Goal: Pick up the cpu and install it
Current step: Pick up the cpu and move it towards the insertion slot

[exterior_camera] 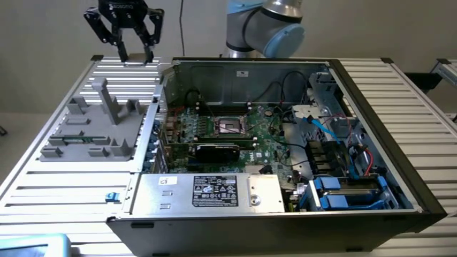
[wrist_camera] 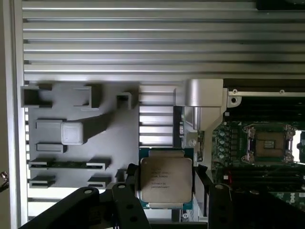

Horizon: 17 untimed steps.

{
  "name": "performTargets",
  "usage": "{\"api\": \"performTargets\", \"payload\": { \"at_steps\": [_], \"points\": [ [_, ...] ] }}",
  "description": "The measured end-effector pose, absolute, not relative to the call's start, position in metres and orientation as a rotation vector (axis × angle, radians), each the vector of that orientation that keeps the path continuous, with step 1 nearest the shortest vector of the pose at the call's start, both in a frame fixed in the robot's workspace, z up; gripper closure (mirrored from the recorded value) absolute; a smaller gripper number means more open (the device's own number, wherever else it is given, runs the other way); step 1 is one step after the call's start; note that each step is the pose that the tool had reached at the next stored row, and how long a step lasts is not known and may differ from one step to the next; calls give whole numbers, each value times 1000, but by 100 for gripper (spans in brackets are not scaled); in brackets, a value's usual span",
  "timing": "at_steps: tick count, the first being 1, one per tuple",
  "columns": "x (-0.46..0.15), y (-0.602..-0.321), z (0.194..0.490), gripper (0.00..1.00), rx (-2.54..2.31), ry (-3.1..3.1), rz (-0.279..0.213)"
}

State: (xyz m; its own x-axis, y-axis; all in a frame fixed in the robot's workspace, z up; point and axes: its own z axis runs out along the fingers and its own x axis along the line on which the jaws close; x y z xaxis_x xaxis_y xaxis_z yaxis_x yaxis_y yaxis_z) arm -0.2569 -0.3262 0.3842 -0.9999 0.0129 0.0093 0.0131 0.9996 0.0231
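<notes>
The end effector (exterior_camera: 136, 57) hung high over the surface (exterior_camera: 64, 187) on the exterior view's left, just right of the grey moulded fixture (exterior_camera: 93, 128) and close to the far left corner of the open computer case (exterior_camera: 286, 227). In the wrist view its dark fingers (wrist_camera: 125, 202) were partly closed on the cpu (wrist_camera: 166, 183), gripping it by two opposite edges. The chip sat flat, silver top towards the camera and printed text showing, its thin green rim visible along the edges. It was held in the air, above the strip between the fixture and the case wall.

The surface was a pale metal top of long parallel slats, running out beyond the case on both sides. The fixture lay flat on it to the exterior view's left of the case, with upright posts and shallow slots. A small blue clip (exterior_camera: 111, 197) sat at the slats' edge near the case's near left corner.

Inside the case, the green motherboard carried the dark square socket (exterior_camera: 230, 126), lying bare and well apart from the chip. A silver power supply (exterior_camera: 214, 194) with a white label filled the near left part, and blue drive brackets (exterior_camera: 335, 194) stood to its right. The robot arm (exterior_camera: 264, 27) rose behind the case against a plain beige wall (exterior_camera: 43, 32).
</notes>
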Motion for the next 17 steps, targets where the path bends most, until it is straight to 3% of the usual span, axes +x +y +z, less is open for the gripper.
{"api": "performTargets", "payload": {
  "at_steps": [17],
  "points": [
    [-179, -326, 384, 45, -21, -3124, -36]
  ]
}}
